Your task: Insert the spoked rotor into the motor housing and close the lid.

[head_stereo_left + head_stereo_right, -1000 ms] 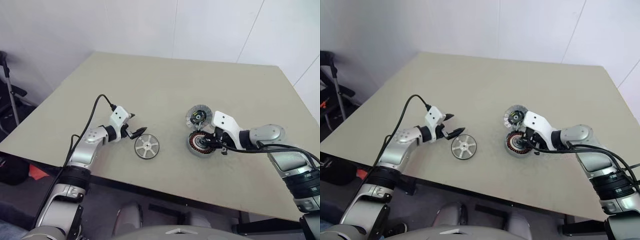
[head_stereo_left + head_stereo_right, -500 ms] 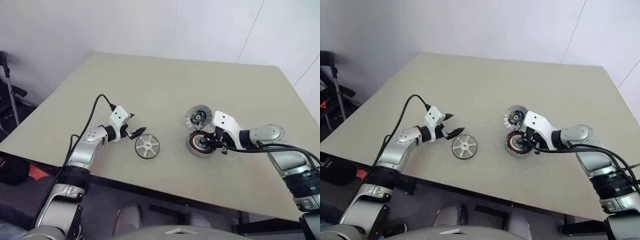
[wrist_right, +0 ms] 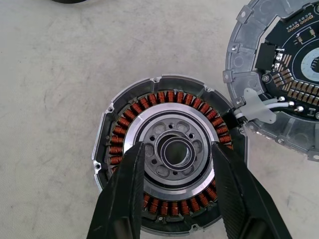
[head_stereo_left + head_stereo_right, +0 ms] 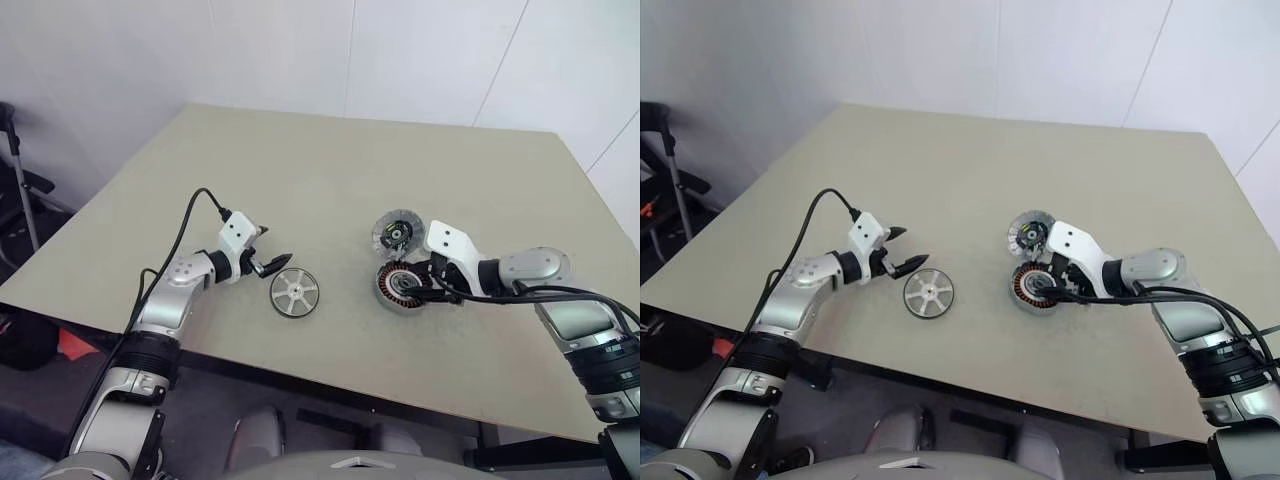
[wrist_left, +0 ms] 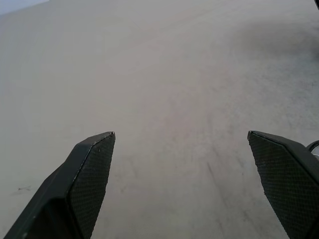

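Over the motor housing (image 3: pixel 167 181) hangs the right gripper (image 3: pixel 174 164), its two black fingers (image 3: pixel 124 194) parted, one to each side of the housing's central hub and clamped on nothing; whether their tips touch the inner metal ring cannot be told. Around that ring runs the band of copper windings. Joined to the housing's edge by pale wires, the lid (image 3: pixel 279 74) lies open just beside it on the far side, its circuit face up. Well to the left of the housing, the spoked rotor (image 4: pixel 294 293) lies flat on the table (image 4: pixel 330 170), near the front edge. Just left of the rotor the left gripper (image 4: pixel 268 254) is held with its fingers (image 5: pixel 89 184) spread wide and empty above bare tabletop, apart from the rotor.
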